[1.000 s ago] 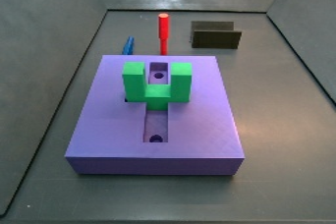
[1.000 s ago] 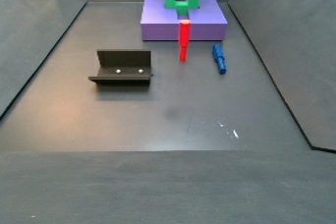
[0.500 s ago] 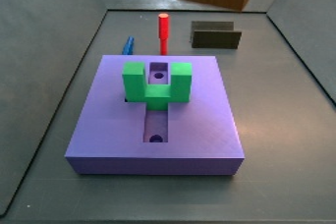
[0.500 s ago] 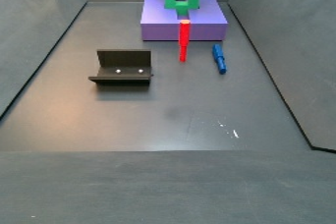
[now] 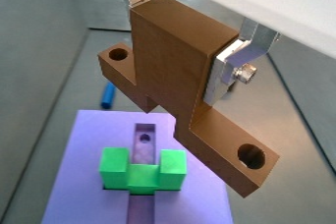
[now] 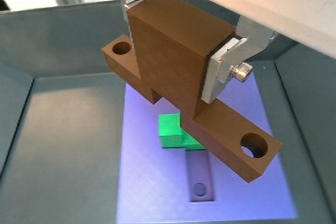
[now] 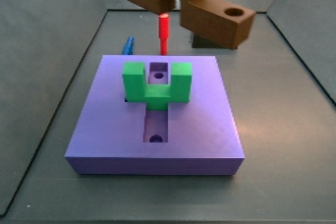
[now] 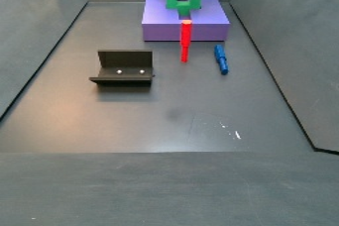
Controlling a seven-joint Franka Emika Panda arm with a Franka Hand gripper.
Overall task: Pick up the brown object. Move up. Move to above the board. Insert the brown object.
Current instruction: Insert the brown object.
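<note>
My gripper [image 5: 184, 31] is shut on the brown object [image 5: 164, 61], a T-shaped piece with a hole at each end of its bar. Silver fingers [image 5: 234, 59] clamp its thick stem in both wrist views [image 6: 182, 36]. The piece hangs in the air above the far end of the purple-blue board [image 5: 79, 159], also seen in a wrist view [image 6: 151, 179]. In a side view the piece [image 7: 197, 7] floats over the board's [image 7: 197, 120] far edge, beyond the green U-shaped bracket [image 7: 155, 83]. The board's slot [image 7: 156, 125] is open.
A red peg [image 7: 163, 31] stands upright just past the board, with a blue piece [image 7: 129, 44] lying beside it. The dark fixture [image 8: 123, 68] sits apart on the grey floor. Grey walls enclose the floor.
The brown object has come down into a side view from the top edge and now hangs lower, nearer the board. Nothing on the floor has moved.
</note>
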